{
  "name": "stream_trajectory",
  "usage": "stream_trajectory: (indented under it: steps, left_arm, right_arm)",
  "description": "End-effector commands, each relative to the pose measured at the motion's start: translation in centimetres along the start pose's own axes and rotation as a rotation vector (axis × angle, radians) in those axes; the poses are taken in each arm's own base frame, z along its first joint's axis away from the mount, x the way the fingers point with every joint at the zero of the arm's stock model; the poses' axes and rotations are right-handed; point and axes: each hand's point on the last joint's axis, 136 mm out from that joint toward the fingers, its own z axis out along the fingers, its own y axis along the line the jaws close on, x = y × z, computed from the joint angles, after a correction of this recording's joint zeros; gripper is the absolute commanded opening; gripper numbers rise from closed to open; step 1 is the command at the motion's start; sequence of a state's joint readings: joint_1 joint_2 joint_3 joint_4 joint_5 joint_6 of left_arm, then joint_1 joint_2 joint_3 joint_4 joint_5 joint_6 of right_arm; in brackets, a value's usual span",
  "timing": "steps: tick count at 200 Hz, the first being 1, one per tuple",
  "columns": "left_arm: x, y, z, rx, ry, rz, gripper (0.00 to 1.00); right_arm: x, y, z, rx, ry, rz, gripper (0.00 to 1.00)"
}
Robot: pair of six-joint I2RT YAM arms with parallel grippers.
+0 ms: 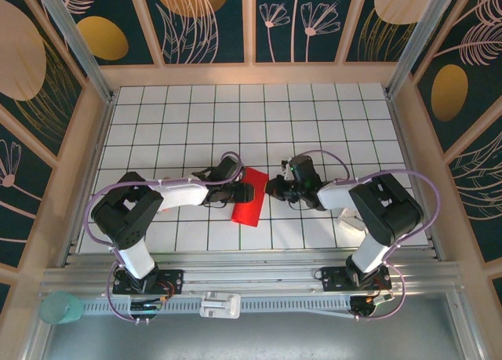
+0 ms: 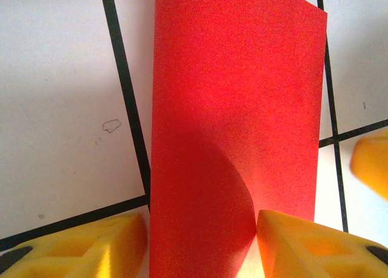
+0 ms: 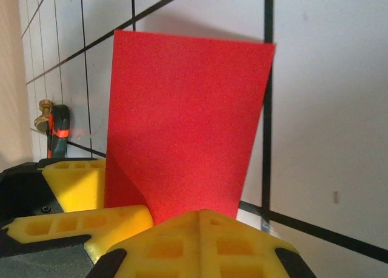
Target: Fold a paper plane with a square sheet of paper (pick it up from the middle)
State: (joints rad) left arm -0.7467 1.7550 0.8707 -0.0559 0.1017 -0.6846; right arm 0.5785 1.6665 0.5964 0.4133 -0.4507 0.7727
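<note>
Square sheet of paper point(image 1: 249, 197), red and curling, sits mid-table between the arms. Dark floral wall panels point(image 1: 212, 23) enclose the white gridded table point(image 1: 314, 117). The left gripper point(image 2: 200, 229) straddles it, jaws half apart; the right gripper point(image 3: 151, 220) is shut just beside its edge.

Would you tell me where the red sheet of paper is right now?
In the top view the square sheet of paper lies near the middle of the table, between the left gripper and the right gripper, which is shut just beside its right edge.
</note>
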Motion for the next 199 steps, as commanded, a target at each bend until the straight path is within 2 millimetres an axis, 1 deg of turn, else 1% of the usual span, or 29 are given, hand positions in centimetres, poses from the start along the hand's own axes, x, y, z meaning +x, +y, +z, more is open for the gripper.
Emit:
stream_trajectory:
  steps: [1,67,108,141,170,199]
  left_arm:
    - [5.6,4.3,3.3,-0.117,0.166,-0.022,0.55]
    - [5.7,4.3,3.2,-0.119,0.167,-0.02,0.55]
    - [5.7,4.4,3.2,-0.121,0.165,-0.02,0.55]
    - [5.7,4.4,3.3,-0.123,0.167,-0.018,0.55]
    - [5.7,4.5,3.3,-0.125,0.167,-0.019,0.55]
    - [5.7,4.5,3.3,-0.127,0.167,-0.018,0.55]
  right_arm:
    - [0.5,0.7,0.6,-0.029,0.015,0.004,0.0]
    - [1.2,0.8,1.7,-0.026,0.051,0.004,0.0]
    - [1.4,1.2,2.0,-0.031,0.062,-0.002,0.0]
    - [1.7,1.1,2.2,-0.018,0.072,-0.002,0.0]
    - [1.9,0.4,2.5,0.027,0.083,0.004,0.0]
    - [2.4,-1.1,2.7,0.097,0.1,0.021,0.0]
